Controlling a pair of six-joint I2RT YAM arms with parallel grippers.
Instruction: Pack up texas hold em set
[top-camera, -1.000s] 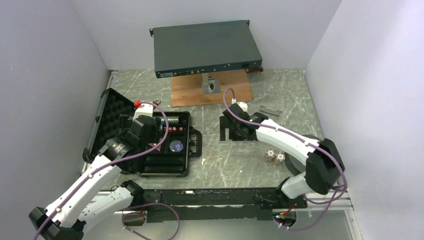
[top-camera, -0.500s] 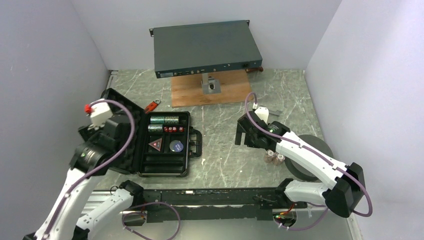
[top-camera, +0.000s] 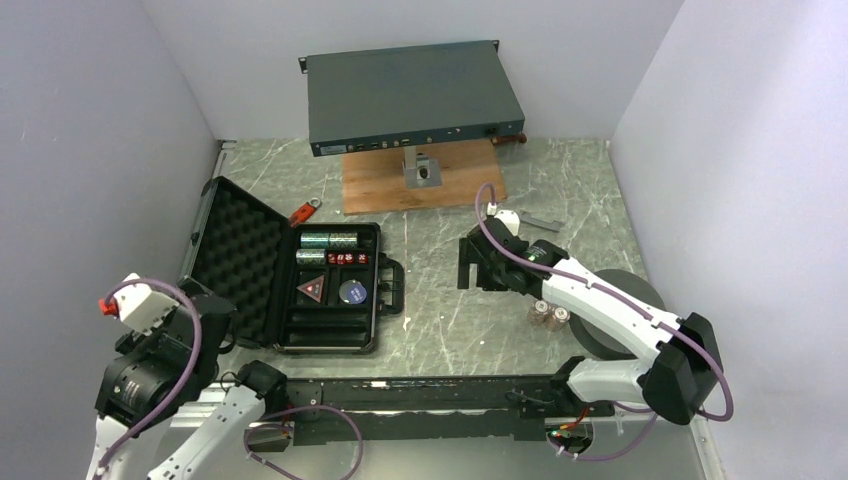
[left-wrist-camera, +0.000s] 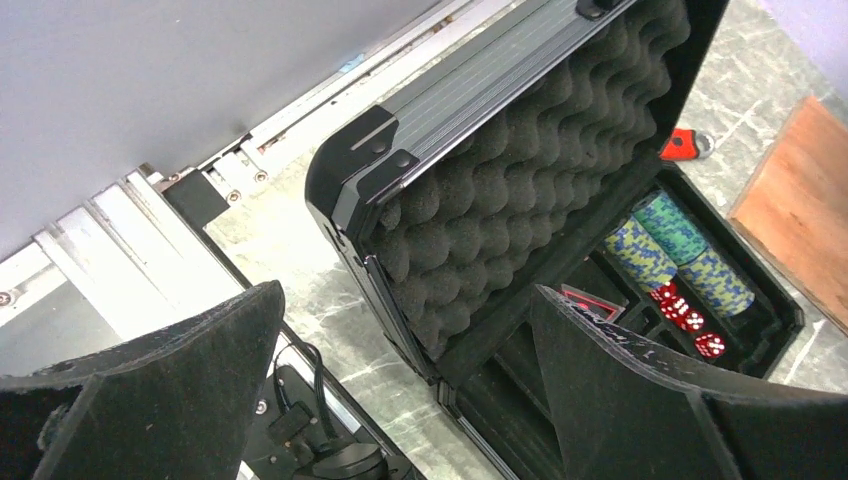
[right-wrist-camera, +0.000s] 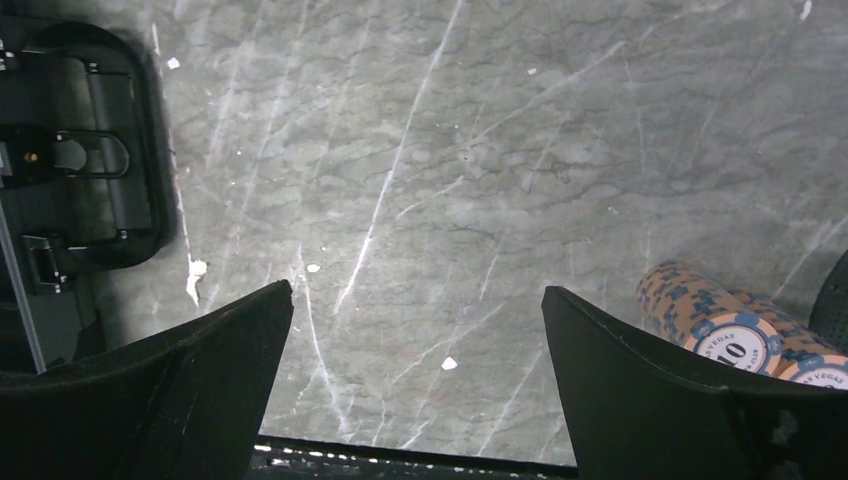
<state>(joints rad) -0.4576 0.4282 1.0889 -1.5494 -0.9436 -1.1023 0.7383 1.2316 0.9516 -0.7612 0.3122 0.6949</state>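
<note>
Plainly, both pincers are spread wide and hold nothing. The right pincer (right-wrist-camera: 416, 290) hangs over bare tabletop (right-wrist-camera: 450, 150), touching nothing. Off its right finger, two short loose chip stacks (right-wrist-camera: 740, 330) lie on their sides, close against a dark round disc (top-camera: 625, 300). Off its left finger sits the case handle (right-wrist-camera: 100, 170), well apart from those chips.

The left pincer (left-wrist-camera: 405, 295) is raised near the tabletop's near left corner. Just ahead of it is the near corner of the black case (left-wrist-camera: 500, 200), whose lid is open and tilted back, showing its bumpy foam lining. Nothing lies between the fingers and the lid.

Beyond the lid, the case tray holds chip stacks (left-wrist-camera: 660, 240) laid in a far slot, with red dice (left-wrist-camera: 685, 315) just nearer. From above, a red triangle (top-camera: 312, 289) and a blue disc (top-camera: 351, 291) sit side by side in the middle of the tray.

Farther back stand a grey rack unit (top-camera: 410, 95) and a wooden board (top-camera: 380, 185).
</note>
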